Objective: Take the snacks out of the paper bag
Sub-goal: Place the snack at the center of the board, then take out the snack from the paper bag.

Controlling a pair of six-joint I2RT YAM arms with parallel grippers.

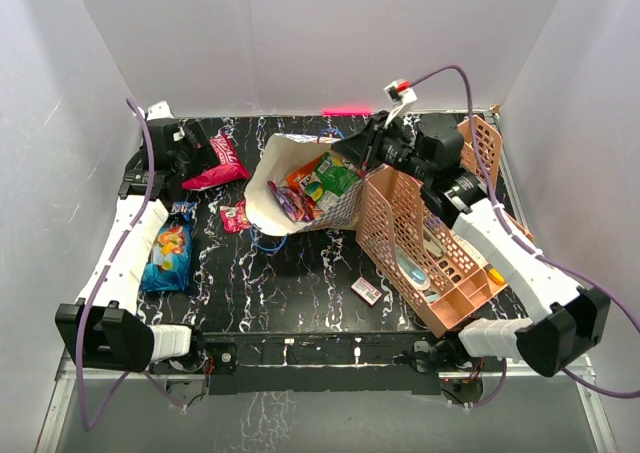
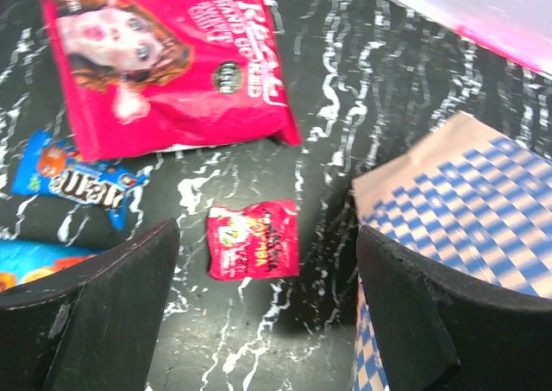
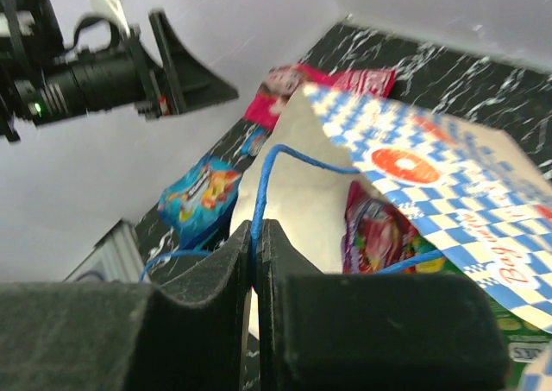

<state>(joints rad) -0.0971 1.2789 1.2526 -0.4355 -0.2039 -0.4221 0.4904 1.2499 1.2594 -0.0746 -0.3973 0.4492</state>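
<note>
The paper bag [image 1: 262, 188] is lying tipped on the counter [image 1: 300, 283], blue-checked, its snacks [image 1: 325, 181] half hiding inside. My right end effector [image 3: 256, 236] is pinching the blue cord handle [image 3: 267, 171]; my left end effector [image 2: 267, 236] is gaping wide.

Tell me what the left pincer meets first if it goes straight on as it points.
Most likely the small red packet, lying on the table in line with the open left pincer; depth is hard to judge.

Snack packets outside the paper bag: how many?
4: pink bag at back left, small red packet by the paper bag, blue candy pack and big blue bag beside the left arm. Others may be hidden.
</note>
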